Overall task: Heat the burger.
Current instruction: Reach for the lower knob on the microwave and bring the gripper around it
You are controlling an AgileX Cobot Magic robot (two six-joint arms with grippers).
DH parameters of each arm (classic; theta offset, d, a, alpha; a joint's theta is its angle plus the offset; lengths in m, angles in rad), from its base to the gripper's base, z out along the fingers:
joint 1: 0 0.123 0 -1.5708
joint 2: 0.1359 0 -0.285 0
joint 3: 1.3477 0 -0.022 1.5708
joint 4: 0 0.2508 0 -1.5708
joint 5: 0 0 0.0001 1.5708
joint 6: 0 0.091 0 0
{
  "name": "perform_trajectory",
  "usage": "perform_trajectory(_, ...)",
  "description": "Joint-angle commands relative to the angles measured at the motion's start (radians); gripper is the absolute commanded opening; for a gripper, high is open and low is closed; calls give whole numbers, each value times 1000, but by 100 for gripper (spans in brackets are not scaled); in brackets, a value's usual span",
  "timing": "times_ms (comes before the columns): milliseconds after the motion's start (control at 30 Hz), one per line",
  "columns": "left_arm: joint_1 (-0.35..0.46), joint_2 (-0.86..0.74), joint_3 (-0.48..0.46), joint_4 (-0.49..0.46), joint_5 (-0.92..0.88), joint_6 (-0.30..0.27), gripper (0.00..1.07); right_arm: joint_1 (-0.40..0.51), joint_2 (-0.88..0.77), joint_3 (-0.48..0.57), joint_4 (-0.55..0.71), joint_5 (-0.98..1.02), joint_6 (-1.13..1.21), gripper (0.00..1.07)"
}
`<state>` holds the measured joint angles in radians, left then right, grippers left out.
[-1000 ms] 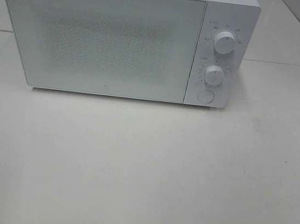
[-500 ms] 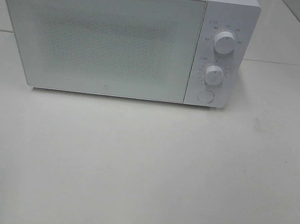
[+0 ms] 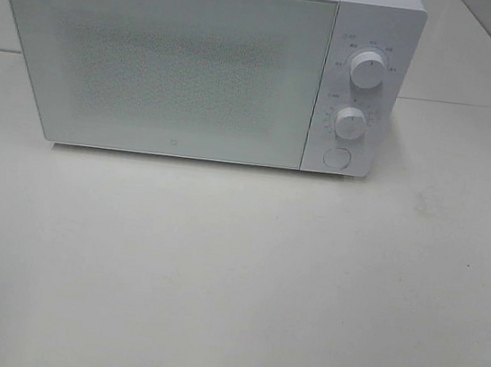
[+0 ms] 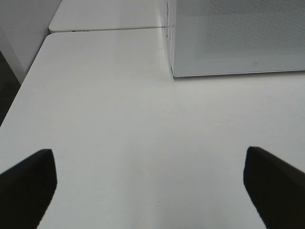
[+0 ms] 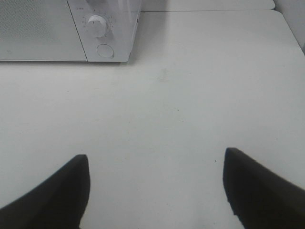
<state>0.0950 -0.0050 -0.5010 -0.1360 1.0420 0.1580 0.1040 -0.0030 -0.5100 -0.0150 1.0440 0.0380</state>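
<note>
So, hands first: the left gripper (image 4: 150,191) has its 2 fingers (image 4: 28,183) spread as wide as they go, with only bare table (image 4: 119,109) between them. The right gripper (image 5: 155,191) is also apart, a bit less wide, and holds nothing either. Both sit pulled back from the work area. Neither arm shows up in the high view at all, so they're parked off the near edge, wrists tipped to look across the tabletop toward the microwave (image 3: 198,60).

What changed over the last second? Honestly nothing I can spot. The high view looks the same in all 3 shots: door (image 3: 162,64) shut, same knob positions, no arm coming in. My read is that it's either idling before the first move or sitting there after the last one.

Left wrist looks at the door's near lower corner on the hinge side, right wrist at the control panel end. You can see the lower knob (image 3: 350,123) and the round button (image 3: 335,156) under it, with the upper knob (image 3: 367,68) above in the high view.

The burger? Not visible anywhere. It's not on the table in any of the 3 views. It could be behind that frosted door, but I can't tell through the mesh. If it's inside, the right arm is the one closer to the 2 knobs.
</note>
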Motion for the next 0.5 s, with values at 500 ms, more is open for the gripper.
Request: perform_trajectory(500, 2, -27, 6, -8, -5, -1, 100, -6, -26, 0, 1, -9, -8, 75)
